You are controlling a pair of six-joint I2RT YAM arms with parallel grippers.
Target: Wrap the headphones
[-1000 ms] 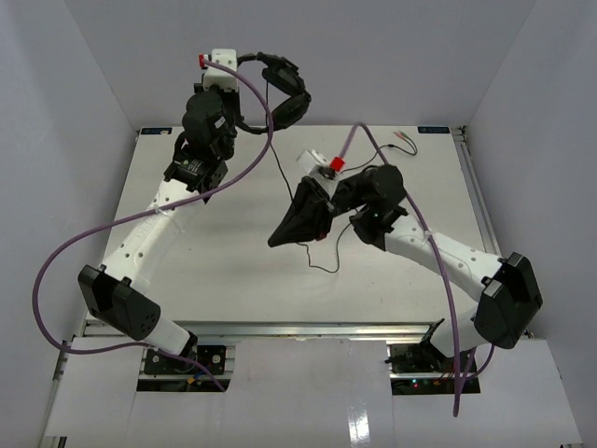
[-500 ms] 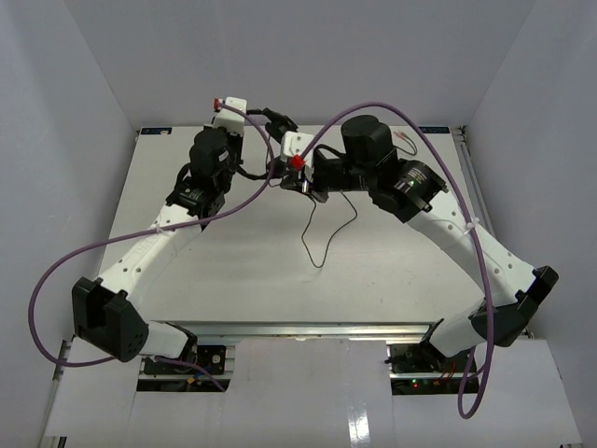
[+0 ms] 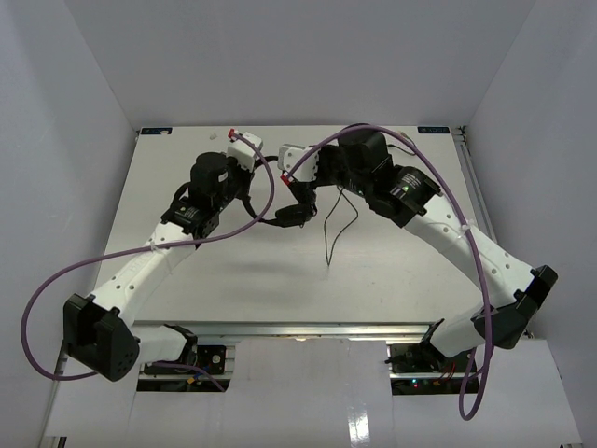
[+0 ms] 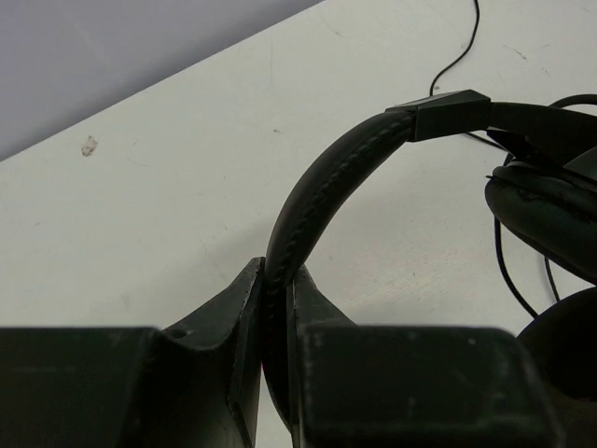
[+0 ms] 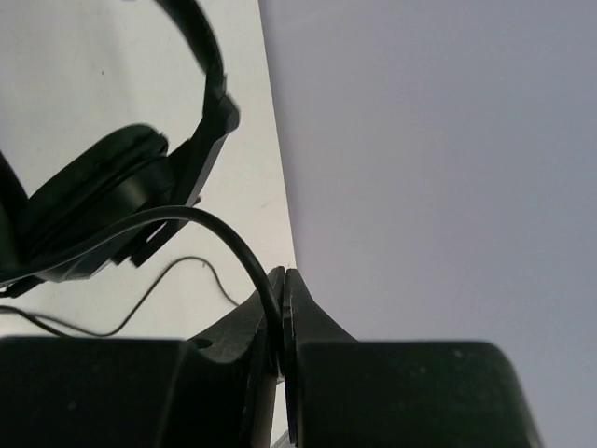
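Left hand (image 4: 277, 291): both fingers closed on the padded headband (image 4: 322, 191) of the headphones (image 3: 292, 214), the band pinched edgewise between them. From the grip the headband arcs up and right to its hard slider piece (image 4: 448, 112), with one earcup (image 4: 546, 210) below that.

Right hand (image 5: 282, 291): fingers pressed together on the thin black cable (image 5: 219, 229), which curves up and left out of the grip toward the other earcup (image 5: 89, 201).

Overhead view: the headphones are between the two hands, over the middle of the white worktop (image 3: 233, 275), toward its far side. They do not touch the surface. Slack cable trails toward the near side of the worktop in a thin loop.
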